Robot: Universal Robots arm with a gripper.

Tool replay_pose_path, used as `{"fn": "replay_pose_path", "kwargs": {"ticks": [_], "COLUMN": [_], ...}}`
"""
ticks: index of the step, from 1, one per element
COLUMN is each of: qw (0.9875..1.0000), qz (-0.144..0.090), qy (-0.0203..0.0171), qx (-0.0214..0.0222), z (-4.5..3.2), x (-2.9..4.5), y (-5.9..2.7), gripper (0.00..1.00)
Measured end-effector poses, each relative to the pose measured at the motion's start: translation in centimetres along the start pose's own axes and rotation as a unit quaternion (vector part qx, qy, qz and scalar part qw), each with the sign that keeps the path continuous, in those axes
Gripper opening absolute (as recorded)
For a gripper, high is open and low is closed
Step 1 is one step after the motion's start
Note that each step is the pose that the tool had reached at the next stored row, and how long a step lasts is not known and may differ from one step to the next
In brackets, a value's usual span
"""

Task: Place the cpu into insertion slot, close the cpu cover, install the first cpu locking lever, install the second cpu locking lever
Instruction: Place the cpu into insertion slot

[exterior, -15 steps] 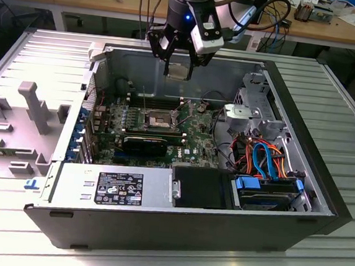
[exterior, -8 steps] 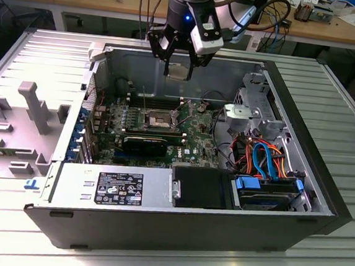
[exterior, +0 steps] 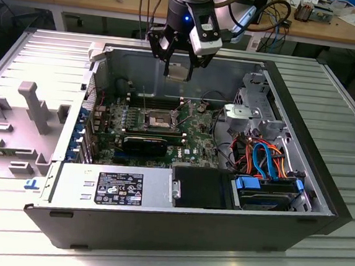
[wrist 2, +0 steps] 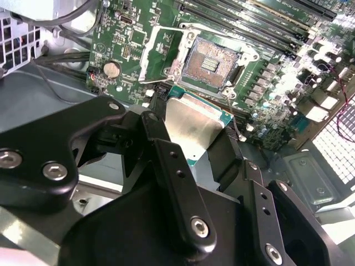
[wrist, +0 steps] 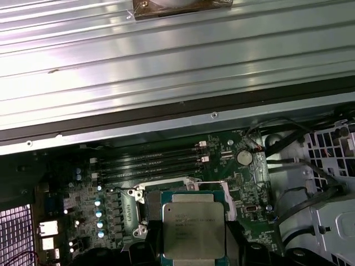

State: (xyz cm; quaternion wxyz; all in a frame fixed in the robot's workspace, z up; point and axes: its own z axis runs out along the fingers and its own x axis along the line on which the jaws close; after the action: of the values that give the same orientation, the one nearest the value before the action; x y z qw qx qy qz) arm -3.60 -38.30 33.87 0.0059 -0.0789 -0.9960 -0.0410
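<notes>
The gripper's (wrist 2: pixel 191 138) black fingers (wrist 2: pixel 166 160) sit closest to the lens in the second wrist view. Between their tips they clamp the cpu (wrist 2: pixel 193 123) by two opposite edges, its silver-grey metal top showing with a green border round it. In the first wrist view the cpu (wrist: pixel 194 230) shows its grey lid, with the green circuit board (wrist: pixel 111 194) spread out behind it.

In the exterior view the gripper (exterior: pixel 178 71) hangs over the far side of the open computer case (exterior: pixel 156 231). The cpu (exterior: pixel 178 72) is in the air between its fingers, above the circuit board and touching nothing else. A blue light (exterior: pixel 186 18) glows on the gripper's body.

The insertion slot (wrist 2: pixel 211 61) lies bare on the board, its dark centre of contacts uncovered inside a silver rim. In the exterior view the insertion slot (exterior: pixel 159 117) is near the middle of the board, well apart from the cpu. The cpu cover (wrist 2: pixel 147 52) is swung open, off the slot and just beside it, and the board shows through its square window. Long black memory slots (wrist 2: pixel 249 19) run alongside the insertion slot, and a round coin battery (wrist 2: pixel 112 69) sits on the board beyond the cover.

A silver power supply (exterior: pixel 117 187) lies against the case's near wall, and blue and orange cables (exterior: pixel 265 159) bunch toward the exterior view's right. The case rests on a ribbed metal table (exterior: pixel 347 110). A grey plastic part (exterior: pixel 34 105) lies on the exterior view's left.
</notes>
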Motion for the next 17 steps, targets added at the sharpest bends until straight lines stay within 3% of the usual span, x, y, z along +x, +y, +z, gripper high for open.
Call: {"fn": "replay_pose_path", "kwargs": {"ticks": [3, 4, 17], "qw": [0.9999, 0.9999, 0.9995], "qz": [0.006, 0.007, 0.029], "qy": [-0.0023, -0.0025, -0.0042], "qx": [0.0114, 0.0124, 0.0132], "z": [0.01, 0.02, 0.11], "x": [-0.01, -0.01, -0.01], "y": [0.0, 0.0, -0.01], "gripper": [0.54, 0.54, 0.54]}}
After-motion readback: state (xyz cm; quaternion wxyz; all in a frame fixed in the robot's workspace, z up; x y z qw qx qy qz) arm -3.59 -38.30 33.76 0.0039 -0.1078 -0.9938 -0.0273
